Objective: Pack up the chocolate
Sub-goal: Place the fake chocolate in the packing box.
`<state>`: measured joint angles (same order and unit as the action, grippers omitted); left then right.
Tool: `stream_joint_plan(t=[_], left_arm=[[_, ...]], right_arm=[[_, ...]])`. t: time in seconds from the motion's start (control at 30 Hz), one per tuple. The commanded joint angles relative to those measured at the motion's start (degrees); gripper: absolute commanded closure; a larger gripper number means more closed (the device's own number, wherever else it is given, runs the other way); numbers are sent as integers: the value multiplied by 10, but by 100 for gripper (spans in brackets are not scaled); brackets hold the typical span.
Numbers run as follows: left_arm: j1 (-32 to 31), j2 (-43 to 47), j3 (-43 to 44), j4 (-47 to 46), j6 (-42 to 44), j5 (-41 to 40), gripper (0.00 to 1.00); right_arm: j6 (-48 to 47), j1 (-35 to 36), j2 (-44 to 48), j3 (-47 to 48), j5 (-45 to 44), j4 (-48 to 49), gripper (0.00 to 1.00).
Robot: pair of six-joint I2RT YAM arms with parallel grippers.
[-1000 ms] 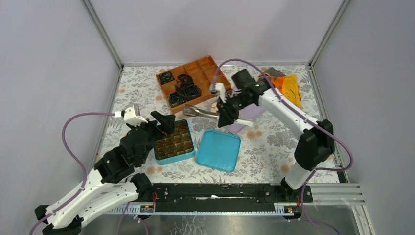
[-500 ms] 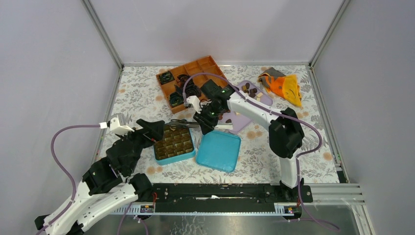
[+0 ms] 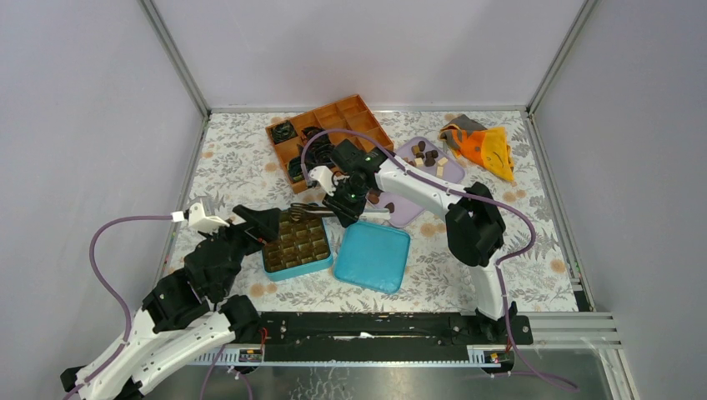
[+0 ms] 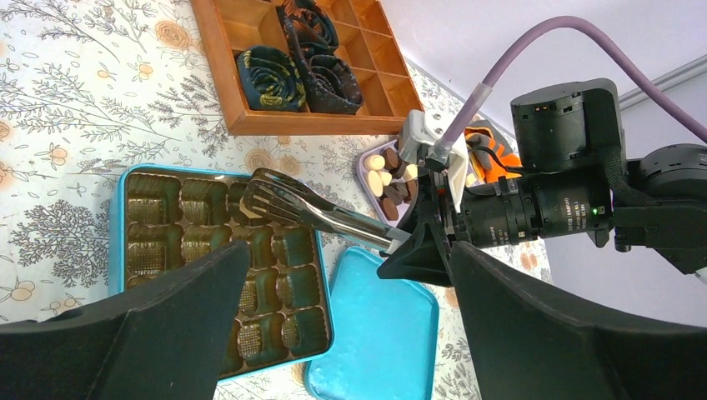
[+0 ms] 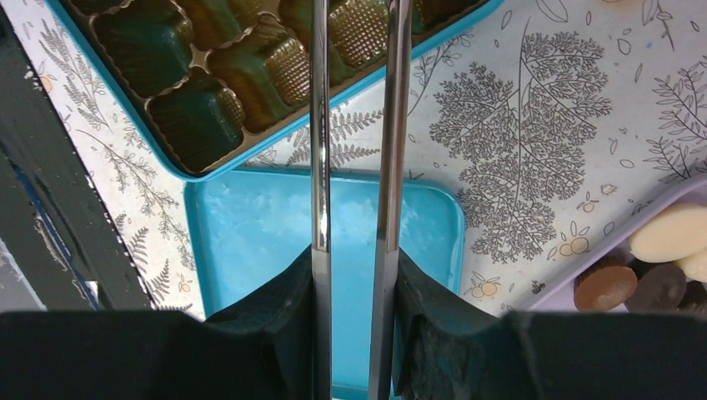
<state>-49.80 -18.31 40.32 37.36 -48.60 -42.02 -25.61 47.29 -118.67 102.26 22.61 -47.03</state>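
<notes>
The chocolate (image 3: 427, 154) lies in dark, brown and cream pieces on a lilac plate (image 3: 413, 208), also seen in the left wrist view (image 4: 388, 171) and the right wrist view (image 5: 659, 267). My right gripper (image 3: 346, 208) (image 5: 354, 292) is shut on the handle of metal tongs (image 3: 313, 210) (image 4: 308, 208) (image 5: 320, 125). Their tips reach over the far edge of the blue box (image 3: 298, 270) with its brown moulded tray (image 4: 208, 250) (image 5: 200, 117). Whether a piece sits between the tips I cannot tell. My left gripper (image 3: 258, 229) (image 4: 350, 325) hangs open at the box's left side, holding nothing.
The blue lid (image 3: 372, 255) (image 4: 375, 333) (image 5: 258, 233) lies flat just right of the box. An orange compartment tray (image 3: 329, 125) (image 4: 250, 117) with dark patterned rolls of cloth stands at the back. An orange and grey cloth (image 3: 483, 146) lies at the back right.
My right arm has swung left with the tongs, from over the lilac plate to the box's far edge. The left arm has drawn back slightly towards the left.
</notes>
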Motion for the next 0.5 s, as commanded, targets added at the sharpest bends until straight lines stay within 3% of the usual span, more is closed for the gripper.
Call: stream_joint_plan(t=[0.0,0.17,0.47], left_arm=[[2,5,-6,0,-11,-18,1],[3,-1,-7,-6,-11,-16,1],[3,-10,-9,-27,-5,-10,1]], right_arm=[[7,3,2,29,-15,7,72],[14,3,2,36,-2,4,61],[17,2,21,42,3,-6,58]])
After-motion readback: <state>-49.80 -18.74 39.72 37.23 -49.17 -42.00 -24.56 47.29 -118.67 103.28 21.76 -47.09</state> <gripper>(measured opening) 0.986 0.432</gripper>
